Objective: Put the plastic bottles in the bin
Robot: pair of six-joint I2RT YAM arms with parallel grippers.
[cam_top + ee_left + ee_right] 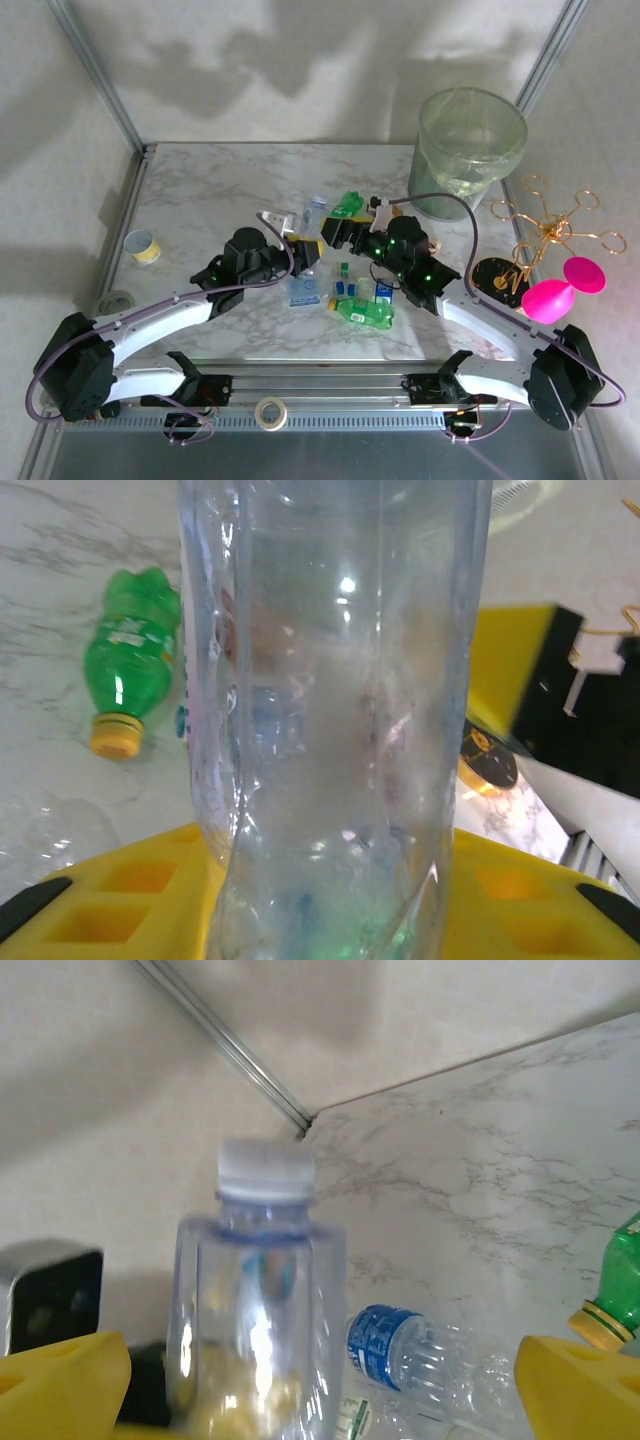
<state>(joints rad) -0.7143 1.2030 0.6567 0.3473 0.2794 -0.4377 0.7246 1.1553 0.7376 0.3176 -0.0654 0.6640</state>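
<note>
A clear bottle (340,730) is presented closest to the left wrist camera, upright and filling the gap between the yellow fingers (120,905) of the left claw (330,925). The claw is closed on this bottle, with both fingers set against its wall. Behind it, a green bottle (128,665) with an orange-yellow cap is laid on its side on the worktop (60,570).

In the right wrist view, a white-capped bottle (262,1290) is seen, blurred, between the fingers (585,1390) of the right claw (320,1390). These fingers are spread wide, with free space left beside the bottle, so this claw is open. It may be the same bottle as that held by the left claw; this cannot be confirmed. A blue-labelled bottle (420,1355) is laid on the worktop beyond.

From above, both claws are positioned close together over the middle of the worktop, among the scattered bottles. A second green bottle (366,314) is laid toward the near edge. The bin (440,185) is stood at the far right corner, well apart from the claws, with its pale green liner folded over the rim. A yellow-banded cup (146,247) is placed near the left edge.
</note>
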